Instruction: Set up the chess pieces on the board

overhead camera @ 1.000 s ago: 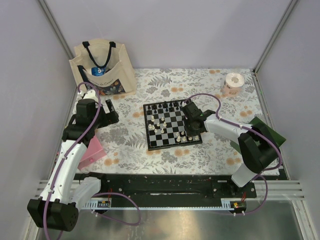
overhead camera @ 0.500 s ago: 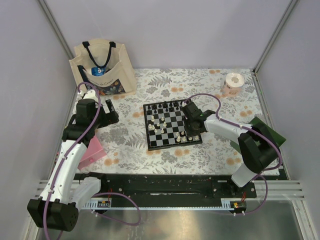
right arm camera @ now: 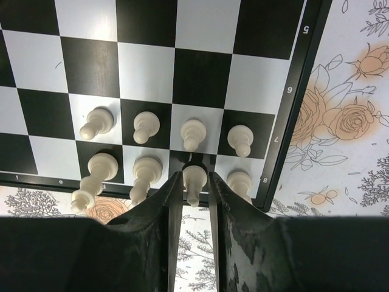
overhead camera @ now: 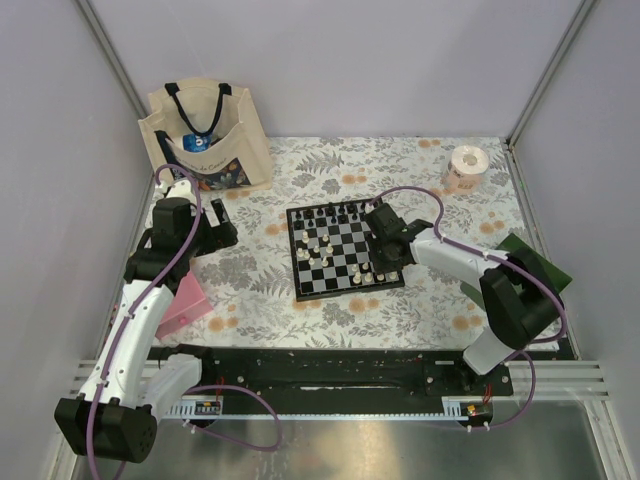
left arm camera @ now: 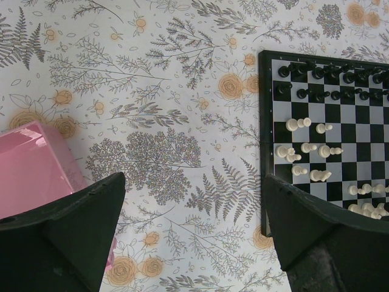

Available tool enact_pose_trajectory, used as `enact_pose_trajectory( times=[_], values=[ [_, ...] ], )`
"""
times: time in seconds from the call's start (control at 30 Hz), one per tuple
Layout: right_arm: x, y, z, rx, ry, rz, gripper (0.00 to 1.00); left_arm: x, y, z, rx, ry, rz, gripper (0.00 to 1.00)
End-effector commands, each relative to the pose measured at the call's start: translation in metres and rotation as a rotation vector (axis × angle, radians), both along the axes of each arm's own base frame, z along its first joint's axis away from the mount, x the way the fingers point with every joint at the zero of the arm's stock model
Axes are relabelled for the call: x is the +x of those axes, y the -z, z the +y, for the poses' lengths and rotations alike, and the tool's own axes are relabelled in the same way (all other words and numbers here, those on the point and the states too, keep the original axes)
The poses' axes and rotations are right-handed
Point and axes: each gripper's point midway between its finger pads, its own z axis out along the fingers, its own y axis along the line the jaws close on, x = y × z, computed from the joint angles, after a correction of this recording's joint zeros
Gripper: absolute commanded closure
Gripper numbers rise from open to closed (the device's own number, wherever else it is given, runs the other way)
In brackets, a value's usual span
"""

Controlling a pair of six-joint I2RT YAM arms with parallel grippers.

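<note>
The board (overhead camera: 340, 284) lies mid-table with black chessmen (overhead camera: 330, 212) along its far edge and white ones scattered and at the near right. My right gripper (overhead camera: 388, 262) is low over the board's near right corner. In the right wrist view it (right arm camera: 194, 184) is opening around a white piece (right arm camera: 194, 177) standing on a dark back-row square of the board (right arm camera: 146, 24), between other white pieces, with white pawns (right arm camera: 146, 126) one row ahead. My left gripper (overhead camera: 215, 232) is open and empty over the tablecloth, left of the board (left arm camera: 264, 152); it shows in the left wrist view (left arm camera: 194, 243).
A cream tote bag (overhead camera: 205, 135) stands at the far left. A tape roll (overhead camera: 465, 165) sits at the far right. A pink box (overhead camera: 185, 300) lies by the left arm, also in the left wrist view (left arm camera: 30, 164). A dark green flat object (overhead camera: 535, 258) lies behind the right arm.
The right arm has shifted very slightly by the board's near right corner. The left arm has not moved.
</note>
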Motion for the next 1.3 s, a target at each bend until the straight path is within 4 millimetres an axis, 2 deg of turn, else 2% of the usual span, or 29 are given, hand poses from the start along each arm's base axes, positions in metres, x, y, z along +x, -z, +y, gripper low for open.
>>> enact_pose_trajectory(
  times=[0.0,0.23,0.37,0.47,0.57,0.73,0.93,1.27],
  values=[
    [0.008,-0.029,0.002,0.021,0.011,-0.069,0.66,0.007,-0.012,-0.002,-0.01,0.012,-0.055,0.01],
    [0.01,-0.054,0.002,0.053,0.014,-0.116,0.65,0.006,-0.011,-0.002,-0.008,0.012,-0.055,0.01],
    [0.018,-0.084,0.009,0.103,0.008,-0.181,0.61,0.006,-0.012,-0.002,-0.008,0.012,-0.056,0.01],
    [0.027,-0.1,0.025,0.176,-0.009,-0.213,0.55,0.006,-0.013,-0.002,-0.008,0.012,-0.059,0.01],
    [0.038,-0.104,0.051,0.243,-0.049,-0.193,0.54,0.006,-0.013,-0.001,-0.007,0.01,-0.059,0.01],
    [0.061,-0.101,0.088,0.3,-0.089,-0.169,0.52,0.006,-0.013,0.0,-0.002,0.005,-0.062,0.01],
    [0.07,-0.081,0.119,0.275,-0.136,-0.119,0.5,0.005,-0.014,0.001,0.001,0.003,-0.066,0.01],
    [0.07,-0.047,0.138,0.238,-0.166,-0.053,0.46,0.004,-0.016,0.004,0.009,-0.015,-0.07,0.01]
  ],
)
